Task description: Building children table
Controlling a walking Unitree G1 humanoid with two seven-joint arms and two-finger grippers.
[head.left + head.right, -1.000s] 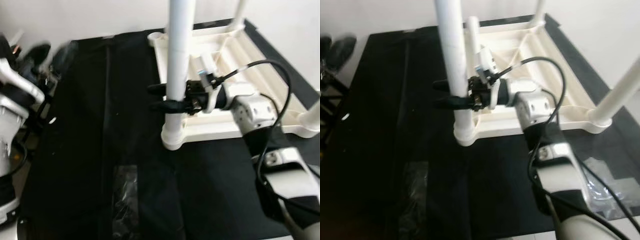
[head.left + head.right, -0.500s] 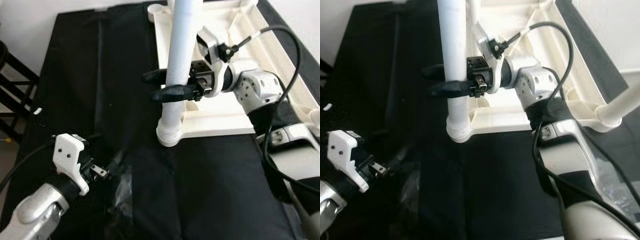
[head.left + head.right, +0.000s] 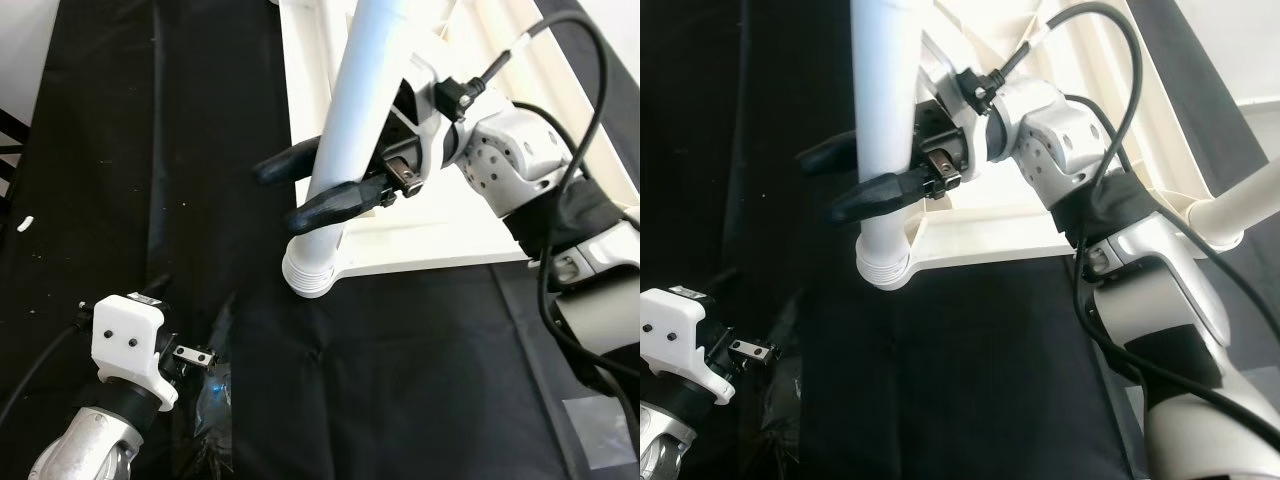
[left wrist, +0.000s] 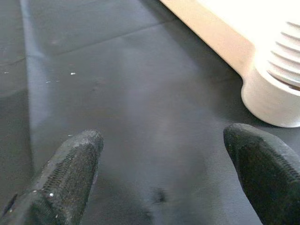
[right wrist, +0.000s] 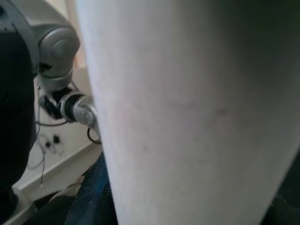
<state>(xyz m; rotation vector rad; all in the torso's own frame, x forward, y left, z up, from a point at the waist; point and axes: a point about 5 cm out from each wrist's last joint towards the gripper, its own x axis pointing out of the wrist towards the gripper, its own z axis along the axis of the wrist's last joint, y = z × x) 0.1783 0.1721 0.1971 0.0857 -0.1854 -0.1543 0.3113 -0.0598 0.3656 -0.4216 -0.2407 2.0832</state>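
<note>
**White table leg clamped at its socket**

Black cloth [image 3: 400, 390] covers the whole work surface. At the lower left of the left eye view the left gripper [image 4: 164, 154] hangs just above it, its two black fingers [image 4: 70, 173] spread wide with nothing between them. Just beside it lies a crumpled clear plastic bag [image 3: 212, 405], and a small white scrap [image 3: 26, 223] sits on the cloth at the far left edge. In the lower right corner another clear plastic bag lies on the cloth.

Further up, in the middle of the frame, the table leg [image 3: 350, 140] rises tilted from a threaded corner socket [image 3: 308, 277] of the upturned white tabletop [image 3: 430, 240]. The right gripper [image 3: 305, 190] reaches in from the right and holds this leg just above the socket, one finger in front and one behind. A black cable [image 3: 590, 110] loops over the right arm. Another leg [image 3: 1245, 200] juts out at the right edge.
</note>
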